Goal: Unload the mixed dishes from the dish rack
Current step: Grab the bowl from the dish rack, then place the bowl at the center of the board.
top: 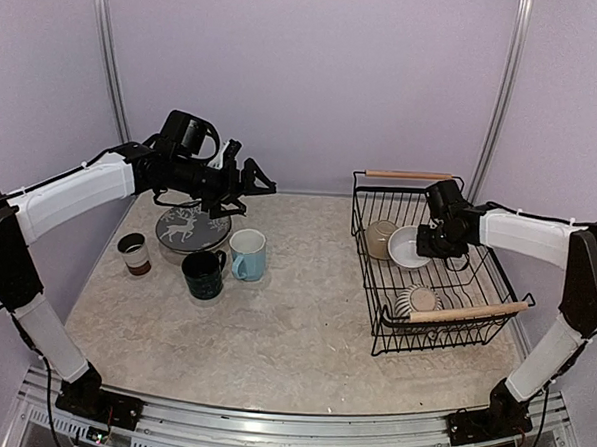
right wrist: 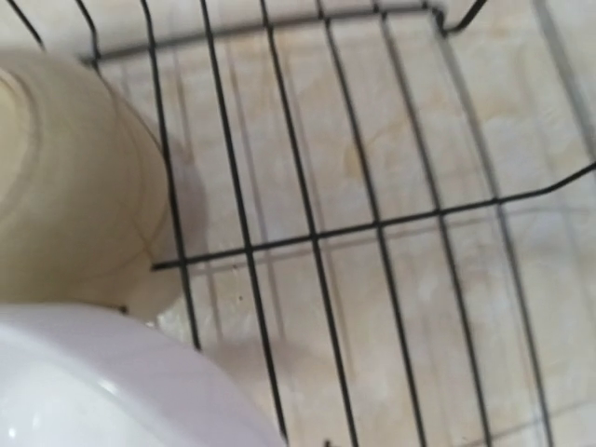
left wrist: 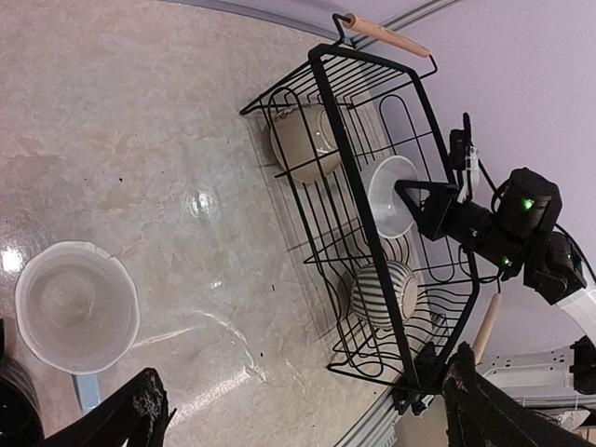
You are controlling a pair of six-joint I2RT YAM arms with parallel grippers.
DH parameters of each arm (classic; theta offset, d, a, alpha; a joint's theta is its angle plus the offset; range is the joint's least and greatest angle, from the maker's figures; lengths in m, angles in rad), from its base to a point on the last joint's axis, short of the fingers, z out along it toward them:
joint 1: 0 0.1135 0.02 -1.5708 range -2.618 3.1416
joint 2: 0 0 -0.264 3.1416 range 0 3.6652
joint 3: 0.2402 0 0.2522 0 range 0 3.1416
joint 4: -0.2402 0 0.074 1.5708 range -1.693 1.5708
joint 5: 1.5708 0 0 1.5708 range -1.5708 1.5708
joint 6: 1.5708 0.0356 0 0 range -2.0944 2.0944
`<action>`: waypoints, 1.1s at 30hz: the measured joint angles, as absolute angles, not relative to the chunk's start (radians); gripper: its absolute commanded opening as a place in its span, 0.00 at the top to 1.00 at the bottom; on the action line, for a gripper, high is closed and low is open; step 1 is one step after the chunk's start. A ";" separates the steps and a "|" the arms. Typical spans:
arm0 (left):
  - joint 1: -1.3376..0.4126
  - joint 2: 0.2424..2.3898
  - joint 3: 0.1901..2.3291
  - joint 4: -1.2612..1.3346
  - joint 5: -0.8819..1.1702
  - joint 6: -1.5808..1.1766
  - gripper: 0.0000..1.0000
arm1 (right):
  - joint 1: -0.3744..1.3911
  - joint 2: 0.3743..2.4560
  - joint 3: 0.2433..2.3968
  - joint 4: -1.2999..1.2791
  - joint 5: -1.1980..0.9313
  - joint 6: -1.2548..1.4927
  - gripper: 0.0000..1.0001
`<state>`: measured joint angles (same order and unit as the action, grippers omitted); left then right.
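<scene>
Nearest my bases in the rack [top: 385, 333], a striped cup [top: 416, 301] lies on its side, partly behind the near wooden handle [top: 469, 313]; I cannot make out its handle. Past it sits the white bowl [top: 407, 247], mouth turned upward. My right tool [top: 431, 239] is closed down narrow at the bowl's right rim and looks to be pinching it. The bowl therefore lies to the left of that tool, toward the middle of the desk [top: 292, 343], and touches a beige cup [top: 381, 238] on its far-left side. I judge that lifting out means going straight up, clear of the cup and the rack's wires. My right arm is the near one. My left tool [top: 252, 195] hangs wide open well apart across the desk, above the deer plate [top: 191, 228], with three mugs just in front of it. My right wrist view shows only the bowl's edge, the cup and wires, none of my fingers, so the pinch itself is hidden there.
</scene>
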<state>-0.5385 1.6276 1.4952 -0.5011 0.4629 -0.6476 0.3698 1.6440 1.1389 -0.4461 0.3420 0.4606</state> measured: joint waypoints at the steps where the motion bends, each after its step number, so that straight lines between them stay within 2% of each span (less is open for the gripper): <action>1: -0.538 1.631 1.498 -0.501 0.469 -0.647 0.01 | 0.370 1.616 1.133 -0.446 0.342 0.461 1.00; 10: -0.554 1.652 1.514 -0.502 0.517 -0.631 0.01 | 0.378 1.382 1.080 -0.388 0.272 0.450 1.00; 17: -0.592 1.653 1.528 -0.506 0.517 -0.594 0.01 | 0.464 1.333 1.133 -0.366 0.228 0.450 1.00; 24: -0.622 1.629 1.504 -0.496 0.416 -0.571 0.04 | 0.645 1.439 1.301 -0.364 0.202 0.443 1.00; 33: -0.621 1.310 1.317 -0.416 0.040 -0.541 0.01 | 0.848 1.749 1.526 -0.413 0.160 0.392 1.00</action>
<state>-0.6209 1.3102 1.3167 -0.4164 0.0399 -0.5411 0.8478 1.7493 1.5265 -0.4129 0.1604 0.3916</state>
